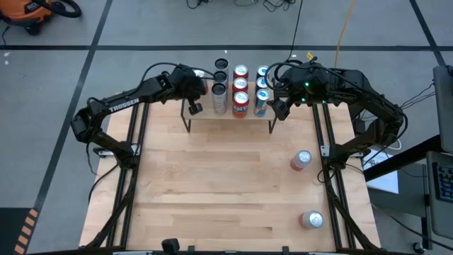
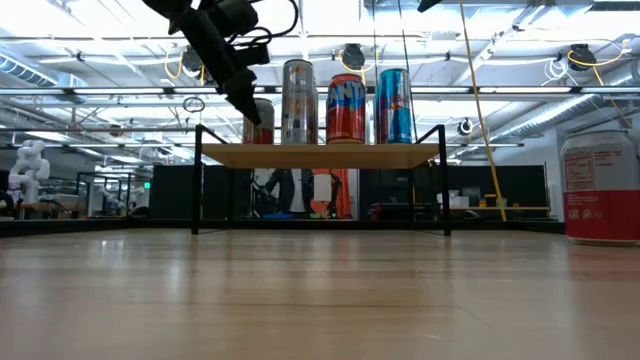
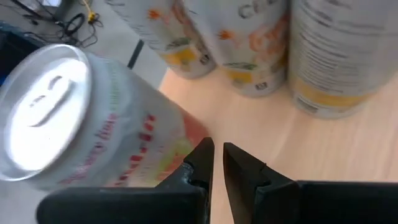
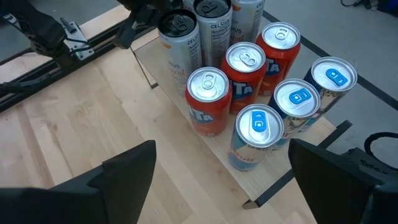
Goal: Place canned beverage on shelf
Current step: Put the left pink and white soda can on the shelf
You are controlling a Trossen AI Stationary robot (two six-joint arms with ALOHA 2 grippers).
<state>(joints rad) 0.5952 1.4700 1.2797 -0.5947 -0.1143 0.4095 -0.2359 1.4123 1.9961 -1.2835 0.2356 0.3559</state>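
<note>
Nine upright cans stand in three columns on the shelf (image 1: 230, 119) at the table's (image 1: 212, 184) twelve o'clock edge: silver cans (image 1: 219, 98), orange cans (image 1: 241, 99) and blue cans (image 1: 261, 100). My left gripper (image 1: 192, 106) hangs over the shelf's nine o'clock end, fingers pressed together and empty, a red-and-white can (image 3: 87, 118) standing just beside them. My right gripper (image 1: 278, 108), fingers spread wide, hovers at the shelf's three o'clock end, while two more cans (image 1: 301, 160) wait on the table toward four o'clock.
</note>
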